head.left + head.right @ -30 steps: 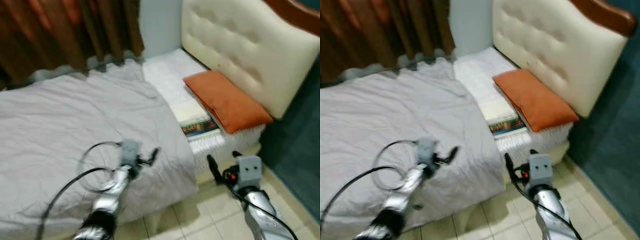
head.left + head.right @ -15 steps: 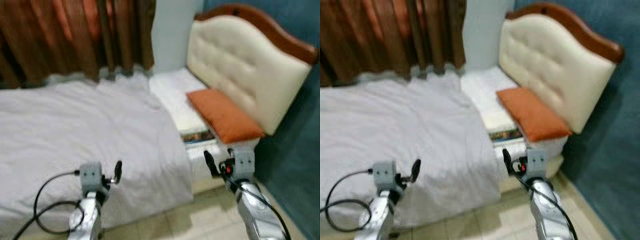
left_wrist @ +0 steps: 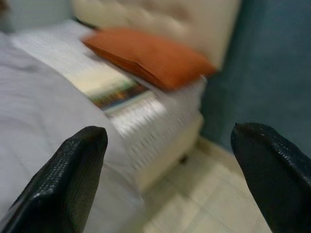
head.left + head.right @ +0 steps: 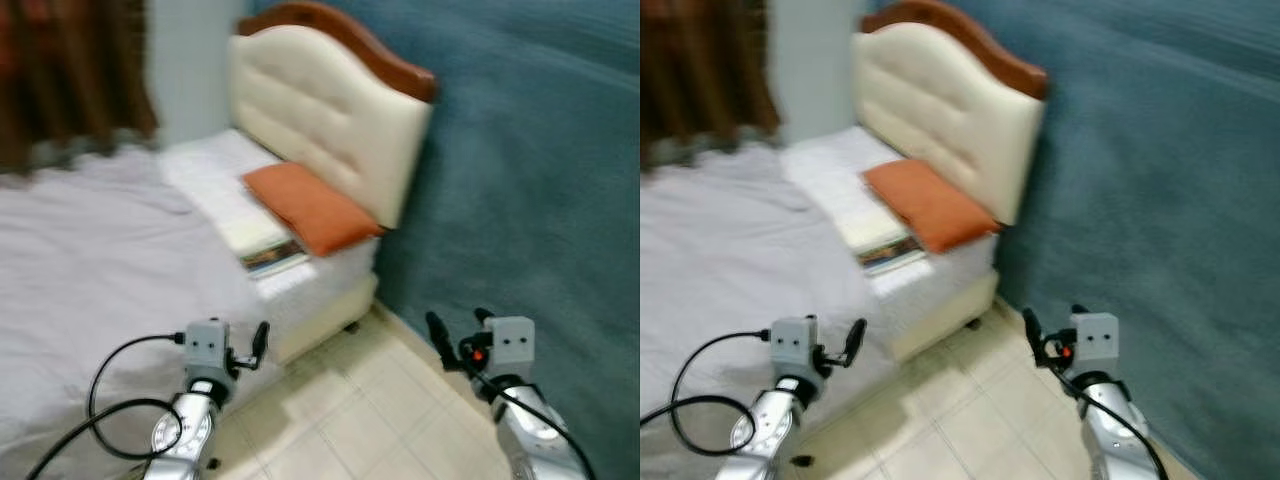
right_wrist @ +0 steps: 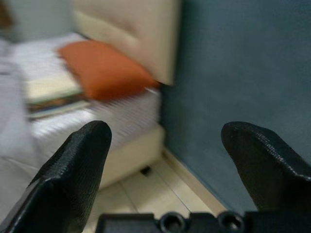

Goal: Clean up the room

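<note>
Low in the frame, both our grippers hang in front of us with nothing in them: the left gripper (image 4: 258,345) sits at lower left over the edge of the sheet (image 4: 80,270), the right gripper (image 4: 455,340) at lower right over the floor (image 4: 350,410) beside the blue wall (image 4: 530,180). Both wrist views show the fingers spread wide, with the bed end, floor and blue wall between them.

What we judge needs tidying lies left of centre: a book (image 4: 272,258) flat on the mattress, just beside and partly under the front corner of the orange pillow (image 4: 310,208), which rests at the foot of the cream headboard (image 4: 320,110). A brown curtain (image 4: 60,70) fills the upper left.

The head views are blurred, so we take it the body is moving and no grasp is under way. To do this step well we should settle square to the bed with the book centred and within reach, let the picture sharpen, then bring one gripper low along the mattress toward the book's free edge, keeping the left arm's cable (image 4: 120,410) off the sheet and the right arm away from the wall
</note>
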